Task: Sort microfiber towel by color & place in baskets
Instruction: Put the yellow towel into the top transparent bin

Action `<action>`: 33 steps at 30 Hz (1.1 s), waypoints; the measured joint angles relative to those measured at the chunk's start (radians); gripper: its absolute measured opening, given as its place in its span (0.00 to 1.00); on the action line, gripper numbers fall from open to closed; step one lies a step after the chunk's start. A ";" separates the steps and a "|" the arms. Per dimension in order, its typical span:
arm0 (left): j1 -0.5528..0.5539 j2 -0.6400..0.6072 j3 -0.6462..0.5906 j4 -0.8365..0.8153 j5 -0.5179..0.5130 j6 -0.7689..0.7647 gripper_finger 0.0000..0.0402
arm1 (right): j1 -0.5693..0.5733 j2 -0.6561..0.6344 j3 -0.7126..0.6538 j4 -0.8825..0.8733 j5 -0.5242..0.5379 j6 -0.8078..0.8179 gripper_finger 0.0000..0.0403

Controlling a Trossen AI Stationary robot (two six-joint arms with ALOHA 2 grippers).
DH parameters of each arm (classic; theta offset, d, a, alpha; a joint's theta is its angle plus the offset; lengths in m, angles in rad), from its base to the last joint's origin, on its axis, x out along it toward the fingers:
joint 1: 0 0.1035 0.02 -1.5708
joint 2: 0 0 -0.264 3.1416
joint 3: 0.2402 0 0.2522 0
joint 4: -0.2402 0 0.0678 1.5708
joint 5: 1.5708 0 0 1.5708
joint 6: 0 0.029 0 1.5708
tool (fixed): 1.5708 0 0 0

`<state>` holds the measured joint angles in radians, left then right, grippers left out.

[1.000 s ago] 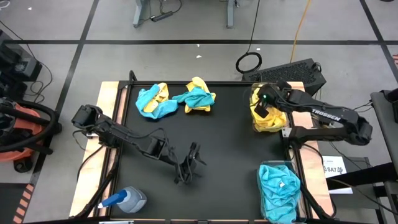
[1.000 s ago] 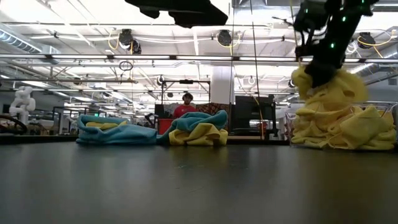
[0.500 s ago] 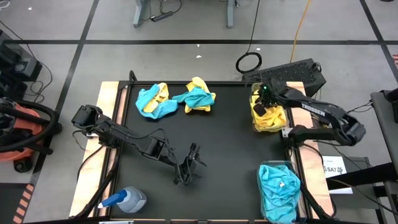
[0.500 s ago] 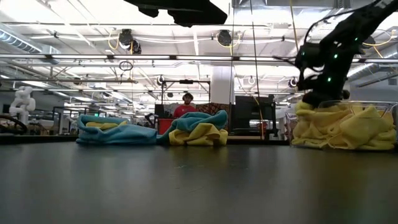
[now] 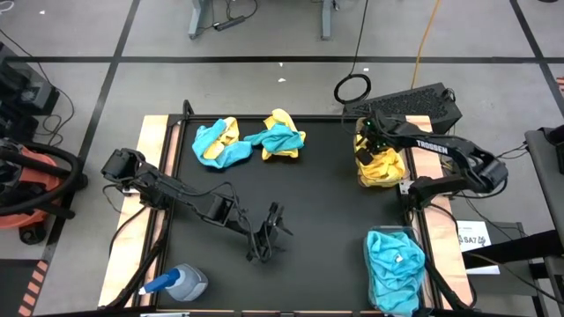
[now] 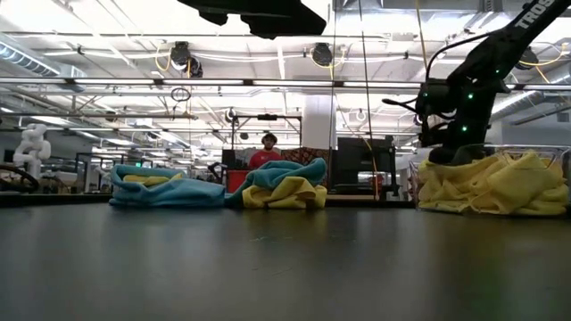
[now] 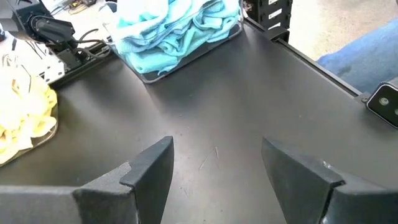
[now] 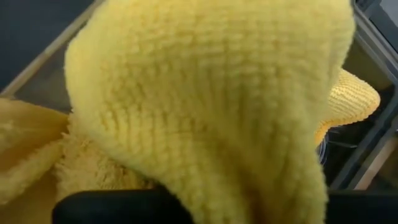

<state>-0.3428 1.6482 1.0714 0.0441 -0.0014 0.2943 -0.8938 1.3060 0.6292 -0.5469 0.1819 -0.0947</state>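
Note:
My right gripper (image 5: 370, 143) is down in the far right basket (image 5: 360, 180), shut on a yellow microfiber towel (image 8: 205, 93) that lies on the yellow pile (image 6: 486, 183). The near right basket (image 5: 371, 239) holds teal towels (image 7: 174, 28). Two mixed piles of yellow and teal towels (image 5: 217, 141) (image 5: 282, 136) rest on the black table near its far edge. My left gripper (image 5: 271, 232) hovers open over the middle of the table, with nothing between its fingers (image 7: 149, 168). My right gripper comes at the yellow towel from above, slanting steeply down into the basket (image 6: 443, 153). The cloth bunches over the fingers and hides the place of contact, so I cannot tell which part it has. The towel (image 8: 155, 155) rests on the pile, slack.
A blue-capped spray bottle (image 5: 181, 283) lies at the table's near left corner. Bare black tabletop (image 5: 326, 202) stretches between the towel piles and the baskets. A person in red (image 6: 268, 153) stands far behind the table.
My right gripper has gone down, carrying the yellow towel. The towel hung above the basket's pile a second ago; now it has sunk onto the pile inside the basket.

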 joint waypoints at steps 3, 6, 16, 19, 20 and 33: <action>0.000 0.000 0.000 0.000 0.000 0.000 0.62 | -0.002 -0.022 0.000 -0.011 -0.009 -0.003 0.08; 0.000 0.000 0.000 0.000 0.000 0.000 0.62 | -0.002 -0.059 -0.003 -0.028 -0.027 -0.003 0.17; 0.000 0.000 0.000 0.000 -0.001 -0.001 0.62 | -0.001 -0.279 -0.004 -0.069 -0.065 0.004 0.54; 0.000 0.000 0.000 0.001 -0.001 0.000 0.62 | -0.001 -0.346 -0.004 -0.069 -0.084 0.006 0.63; 0.001 0.000 0.000 0.001 -0.001 0.000 0.62 | -0.001 -0.367 -0.004 -0.069 -0.085 0.011 0.65; 0.003 0.000 0.000 0.004 -0.002 0.010 0.62 | -0.001 -0.513 0.025 -0.092 -0.101 0.088 0.71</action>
<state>-0.3397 1.6478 1.0714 0.0479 -0.0032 0.3042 -0.8951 0.7930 0.6539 -0.6392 0.0808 -0.0066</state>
